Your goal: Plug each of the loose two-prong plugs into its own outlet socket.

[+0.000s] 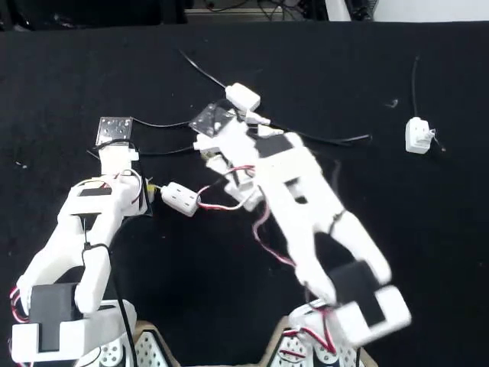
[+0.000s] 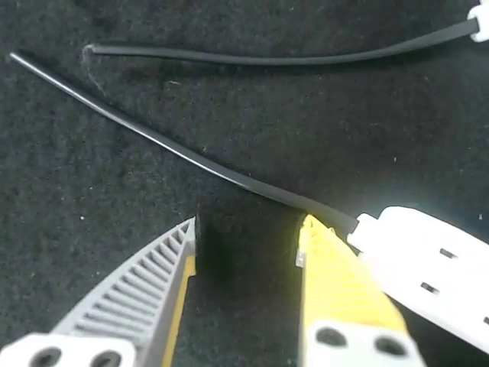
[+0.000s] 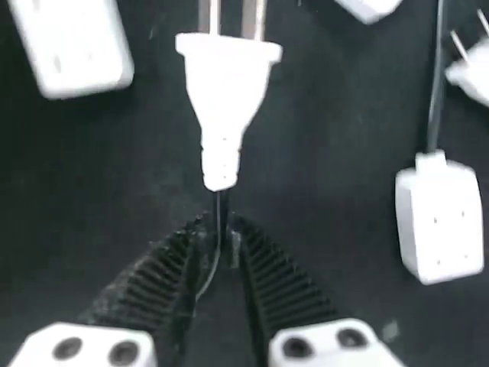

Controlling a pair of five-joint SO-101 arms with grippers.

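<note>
Your right wrist view, unlike the high one, shows the right gripper [image 3: 218, 226] clenched on the cord [image 3: 218, 197] behind the two-prong plug [image 3: 228, 84], arm stretched past the outlet socket [image 2: 428, 264] beside your half-open left gripper [image 2: 248, 225].

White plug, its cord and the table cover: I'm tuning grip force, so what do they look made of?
The plug: smooth white moulded plastic, faintly glossy, ribbed at the neck; its prongs look like metal. The cord: thin black, probably a rubber or vinyl jacket. The table cover: matte black cloth, apparently felt-like, with lint specks.
</note>
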